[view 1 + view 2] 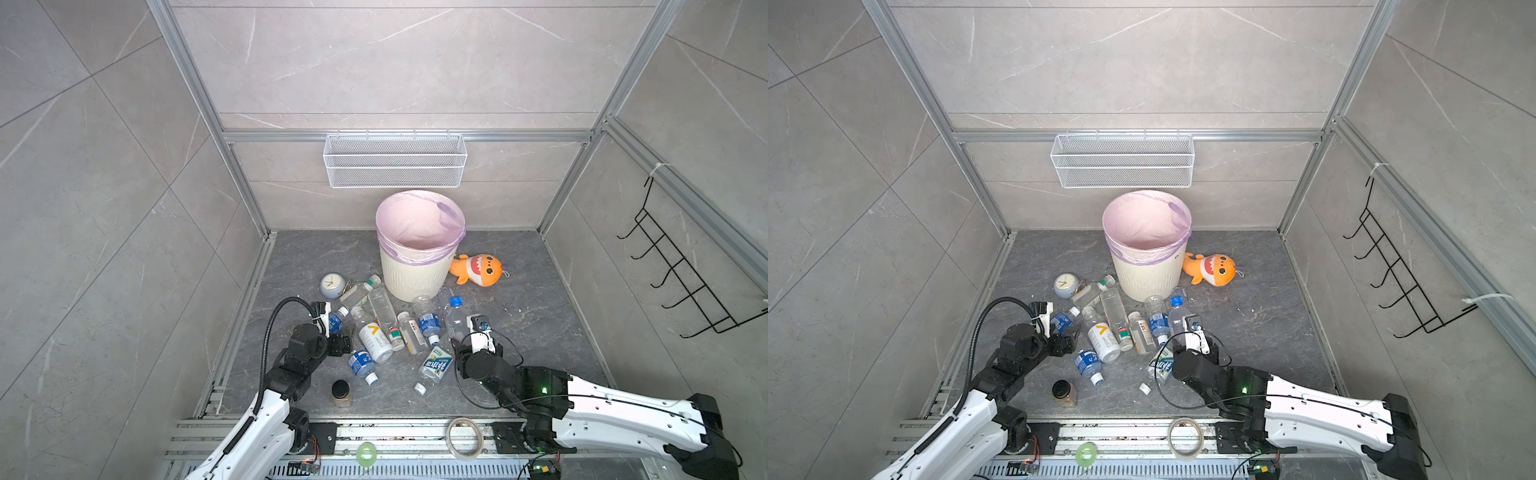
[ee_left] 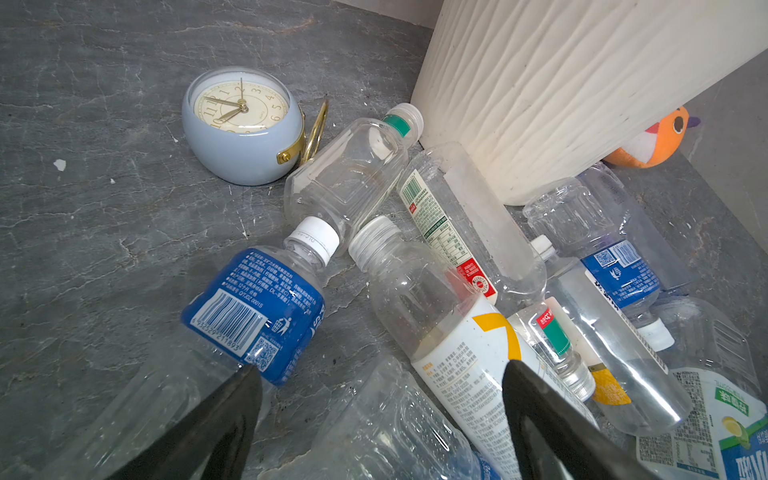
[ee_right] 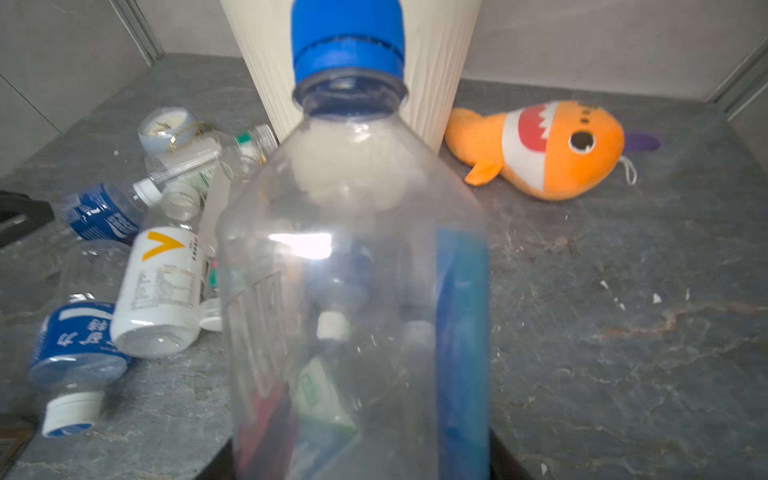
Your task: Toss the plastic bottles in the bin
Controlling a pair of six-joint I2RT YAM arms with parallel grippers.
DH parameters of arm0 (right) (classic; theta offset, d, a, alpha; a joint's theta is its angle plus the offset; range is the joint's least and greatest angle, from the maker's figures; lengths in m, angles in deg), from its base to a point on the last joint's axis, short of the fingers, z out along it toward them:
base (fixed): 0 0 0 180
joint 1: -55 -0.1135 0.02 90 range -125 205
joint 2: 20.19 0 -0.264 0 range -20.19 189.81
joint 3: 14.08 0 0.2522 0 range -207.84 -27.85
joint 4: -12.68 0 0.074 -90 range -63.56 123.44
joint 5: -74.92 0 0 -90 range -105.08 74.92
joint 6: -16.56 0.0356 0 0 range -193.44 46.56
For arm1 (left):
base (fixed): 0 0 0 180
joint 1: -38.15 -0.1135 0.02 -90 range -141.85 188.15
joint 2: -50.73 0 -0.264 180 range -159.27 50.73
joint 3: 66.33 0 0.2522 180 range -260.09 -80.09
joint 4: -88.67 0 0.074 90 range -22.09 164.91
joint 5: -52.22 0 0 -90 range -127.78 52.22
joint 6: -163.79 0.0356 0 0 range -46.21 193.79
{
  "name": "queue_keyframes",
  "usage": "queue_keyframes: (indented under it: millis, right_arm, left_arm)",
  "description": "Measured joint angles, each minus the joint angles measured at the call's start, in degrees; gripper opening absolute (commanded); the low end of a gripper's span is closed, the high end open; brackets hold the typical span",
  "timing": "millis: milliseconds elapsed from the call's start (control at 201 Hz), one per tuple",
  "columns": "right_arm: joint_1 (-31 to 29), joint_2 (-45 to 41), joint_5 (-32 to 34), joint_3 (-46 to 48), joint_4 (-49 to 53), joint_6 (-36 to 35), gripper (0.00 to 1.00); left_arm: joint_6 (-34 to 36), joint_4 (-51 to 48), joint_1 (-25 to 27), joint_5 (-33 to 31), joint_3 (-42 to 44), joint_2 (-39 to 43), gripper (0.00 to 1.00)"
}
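Several clear plastic bottles (image 1: pixel 376 332) lie heaped on the dark floor in front of the bin (image 1: pixel 415 278), a cream ribbed basket lined with a pink bag. In both top views my right gripper (image 1: pixel 459 338) is shut on a clear blue-capped bottle (image 1: pixel 456 316) at the heap's right edge. That bottle (image 3: pixel 353 249) fills the right wrist view, its cap towards the bin (image 3: pixel 432 83), and it hides most of the jaws. My left gripper (image 2: pixel 380 368) stands open low over the heap's left side. One fingertip (image 2: pixel 245 386) is by a blue-labelled bottle (image 2: pixel 257 307).
A pale blue clock (image 1: pixel 332 285) lies left of the bin and an orange plush shark (image 1: pixel 480 270) right of it. A black-lidded jar (image 1: pixel 341 392) stands near the front. A wire basket (image 1: pixel 395 160) hangs on the back wall, a black hook rack (image 1: pixel 681 266) on the right.
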Motion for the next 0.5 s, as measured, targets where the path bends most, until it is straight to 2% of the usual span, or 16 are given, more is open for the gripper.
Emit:
queue_keyframes:
  millis: [174,264,328,353,418,498]
  right_arm:
    - [-0.04,3.10,2.60,-11.91,-3.89,-8.13,0.57]
    - [2.19,10.08,2.97,-24.02,-5.27,-13.14,0.57]
    - [7.56,17.75,0.50,-36.13,-5.14,-15.21,0.58]
    - [10.29,21.07,-1.14,-41.33,-4.85,-15.65,0.64]
    - [17.44,30.14,-4.90,-55.15,-3.93,-16.61,0.97]
    - [23.98,42.10,-8.35,-73.70,-0.11,-16.98,0.99]
  left_arm:
    - [0.00,-0.02,0.00,-0.02,0.00,-0.11,0.92]
    - [0.00,0.00,0.00,-0.02,0.00,-0.11,0.92]
    - [0.00,-0.02,0.00,-0.04,0.00,-0.09,0.92]
    - [0.00,0.00,0.00,-0.04,0.00,-0.09,0.92]
    - [0.00,-0.02,0.00,-0.11,0.00,0.02,0.92]
    - [0.00,-0.04,0.00,-0.20,0.00,0.35,0.93]
